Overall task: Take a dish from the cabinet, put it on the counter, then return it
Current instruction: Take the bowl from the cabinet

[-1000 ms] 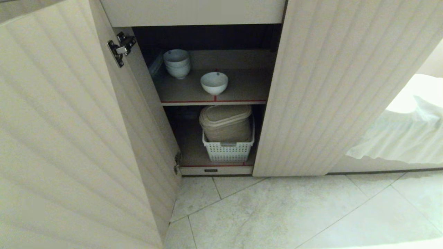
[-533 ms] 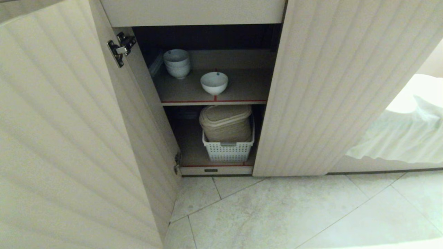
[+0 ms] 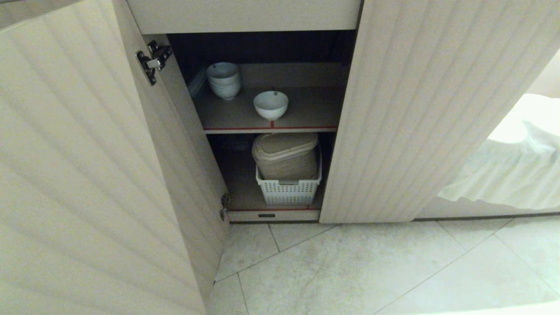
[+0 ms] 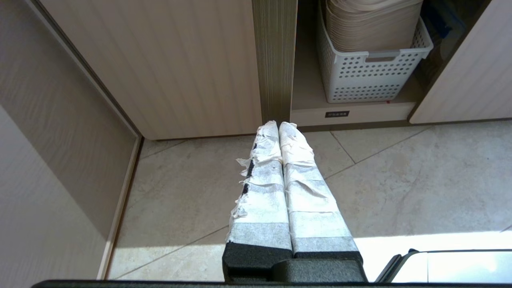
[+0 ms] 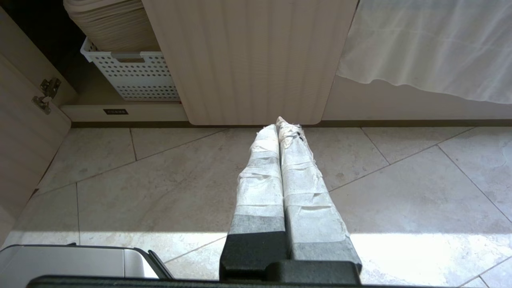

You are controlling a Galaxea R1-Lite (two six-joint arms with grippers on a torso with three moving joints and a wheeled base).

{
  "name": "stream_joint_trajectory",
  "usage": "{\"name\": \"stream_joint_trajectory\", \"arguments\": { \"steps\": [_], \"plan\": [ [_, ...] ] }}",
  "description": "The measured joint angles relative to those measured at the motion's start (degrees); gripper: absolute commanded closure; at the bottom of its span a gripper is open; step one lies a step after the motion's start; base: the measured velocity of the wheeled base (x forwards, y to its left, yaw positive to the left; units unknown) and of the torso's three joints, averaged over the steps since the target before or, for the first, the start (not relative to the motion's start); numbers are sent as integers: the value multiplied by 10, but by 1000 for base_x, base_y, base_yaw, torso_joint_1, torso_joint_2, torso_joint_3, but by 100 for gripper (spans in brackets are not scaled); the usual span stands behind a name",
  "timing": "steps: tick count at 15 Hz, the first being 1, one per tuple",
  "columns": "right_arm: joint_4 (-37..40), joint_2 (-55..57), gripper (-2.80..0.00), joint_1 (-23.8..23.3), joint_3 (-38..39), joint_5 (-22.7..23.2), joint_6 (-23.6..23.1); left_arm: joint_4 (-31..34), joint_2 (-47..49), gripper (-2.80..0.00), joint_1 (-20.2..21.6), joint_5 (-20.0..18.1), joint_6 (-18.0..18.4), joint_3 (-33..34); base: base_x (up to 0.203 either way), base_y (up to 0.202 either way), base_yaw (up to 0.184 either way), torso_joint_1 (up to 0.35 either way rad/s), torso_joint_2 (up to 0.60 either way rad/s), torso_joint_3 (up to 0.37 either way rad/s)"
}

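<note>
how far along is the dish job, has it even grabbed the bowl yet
Done: the left cabinet door stands open. The single white bowl sits on the upper shelf beside a stack of bowls, above a white basket. Whether it has already been out and back cannot be told. In hand: nothing; the left gripper and right gripper are shut, empty, low over the floor. The counter is not in view.

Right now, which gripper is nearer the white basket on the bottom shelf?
Left, slightly. The left gripper hangs shut by the open door's edge, beside the white basket. The right gripper, shut, faces the other door, basket off to its side.
</note>
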Motion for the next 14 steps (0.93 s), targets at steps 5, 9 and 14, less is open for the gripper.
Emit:
{"name": "stream_joint_trajectory", "arguments": {
  "steps": [5,9,14],
  "plan": [
    [0,0,0,0,0,0,0,0,0,0,0,0,0,0,0,0,0,0,0,0],
    [0,0,0,0,0,0,0,0,0,0,0,0,0,0,0,0,0,0,0,0],
    [0,0,0,0,0,0,0,0,0,0,0,0,0,0,0,-21,-1,0,1,1]
  ]
}}
